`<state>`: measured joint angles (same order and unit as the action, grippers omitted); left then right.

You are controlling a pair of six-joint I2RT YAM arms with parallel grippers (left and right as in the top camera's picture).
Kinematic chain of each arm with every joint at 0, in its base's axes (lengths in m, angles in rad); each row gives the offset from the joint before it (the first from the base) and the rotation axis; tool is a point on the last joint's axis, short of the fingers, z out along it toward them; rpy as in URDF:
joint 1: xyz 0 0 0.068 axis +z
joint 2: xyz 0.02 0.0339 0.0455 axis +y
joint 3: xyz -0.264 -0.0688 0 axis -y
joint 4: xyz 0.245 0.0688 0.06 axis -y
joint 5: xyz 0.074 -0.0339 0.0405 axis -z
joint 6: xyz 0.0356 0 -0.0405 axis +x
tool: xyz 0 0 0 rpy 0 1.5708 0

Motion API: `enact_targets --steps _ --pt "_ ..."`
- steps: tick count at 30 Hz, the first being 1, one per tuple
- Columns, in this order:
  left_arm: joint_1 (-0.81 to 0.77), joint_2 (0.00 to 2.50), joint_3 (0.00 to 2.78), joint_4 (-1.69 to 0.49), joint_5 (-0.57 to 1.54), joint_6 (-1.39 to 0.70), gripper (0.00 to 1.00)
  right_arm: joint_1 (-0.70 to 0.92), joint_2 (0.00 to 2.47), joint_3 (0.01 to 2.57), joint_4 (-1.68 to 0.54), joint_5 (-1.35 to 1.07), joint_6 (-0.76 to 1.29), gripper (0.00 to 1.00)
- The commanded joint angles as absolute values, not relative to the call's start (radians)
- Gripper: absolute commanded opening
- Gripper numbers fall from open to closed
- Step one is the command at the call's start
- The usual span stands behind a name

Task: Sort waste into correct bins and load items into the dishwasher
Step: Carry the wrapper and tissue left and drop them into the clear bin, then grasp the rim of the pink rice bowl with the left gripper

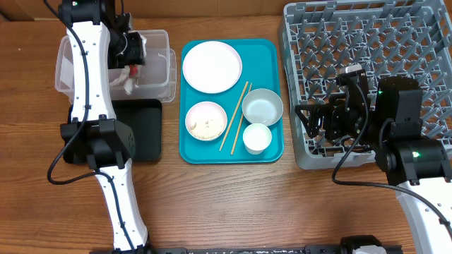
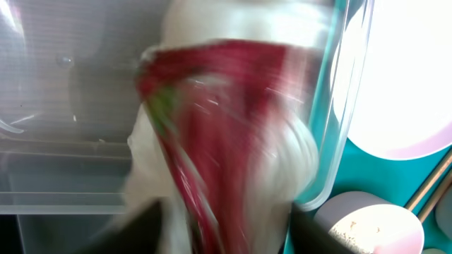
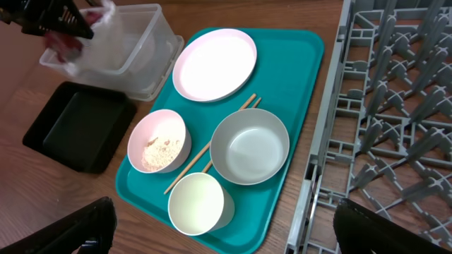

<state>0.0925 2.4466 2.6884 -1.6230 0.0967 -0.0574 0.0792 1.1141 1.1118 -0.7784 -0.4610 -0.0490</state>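
My left gripper [image 1: 131, 49] hangs over the clear tub [image 1: 159, 70], its fingers apart. The red wrapper [image 2: 219, 106] and the white napkin [image 2: 282, 162] blur between them, over the tub. On the teal tray [image 1: 272, 53] lie the plate [image 1: 212, 66], a bowl with rice scraps [image 1: 206, 121], a grey bowl [image 1: 263, 106], the cup [image 1: 257, 138] and the chopsticks [image 1: 234, 116]. My right gripper [image 3: 236, 233] is open and empty above the dish rack [image 1: 367, 56].
The black tray [image 1: 141, 130] sits on the table just in front of the clear tub, partly under my left arm. The right arm's body overlaps the rack's front right part.
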Motion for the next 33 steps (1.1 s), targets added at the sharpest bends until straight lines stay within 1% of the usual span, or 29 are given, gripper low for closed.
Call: enact_targets --steps 1,6,9,12,18,21,26,30,33 --pt "0.101 2.458 2.690 -1.623 0.109 -0.056 1.00 0.077 1.113 1.139 -0.772 -0.473 -0.049 1.00" --pt "0.102 2.428 2.753 -1.690 0.112 -0.029 1.00 0.077 1.113 1.139 -0.768 -0.472 -0.049 1.00" --pt "0.110 2.373 2.786 -1.690 0.141 -0.029 1.00 0.077 1.113 1.139 -0.768 -0.473 -0.049 1.00" --pt "0.120 2.278 2.796 -1.690 0.183 -0.029 1.00 0.077 1.113 1.138 -0.769 -0.473 -0.049 1.00" --pt "0.099 2.075 2.774 -1.690 0.186 -0.029 1.00 0.077 1.113 1.138 -0.776 -0.489 -0.049 1.00" --pt "0.054 1.989 2.695 -1.690 0.186 -0.030 1.00 0.077 1.113 1.138 -0.777 -0.532 -0.049 1.00" --pt "-0.064 1.876 2.431 -1.690 0.185 -0.049 1.00 0.077 1.113 1.138 -0.801 -0.540 -0.049 1.00" --pt "-0.158 1.873 2.232 -1.677 0.185 -0.076 1.00 0.077 1.113 1.138 -0.818 -0.532 -0.049 1.00" --pt "-0.234 1.875 2.084 -1.579 0.209 -0.083 1.00 0.077 1.113 1.138 -0.822 -0.532 -0.049 1.00"
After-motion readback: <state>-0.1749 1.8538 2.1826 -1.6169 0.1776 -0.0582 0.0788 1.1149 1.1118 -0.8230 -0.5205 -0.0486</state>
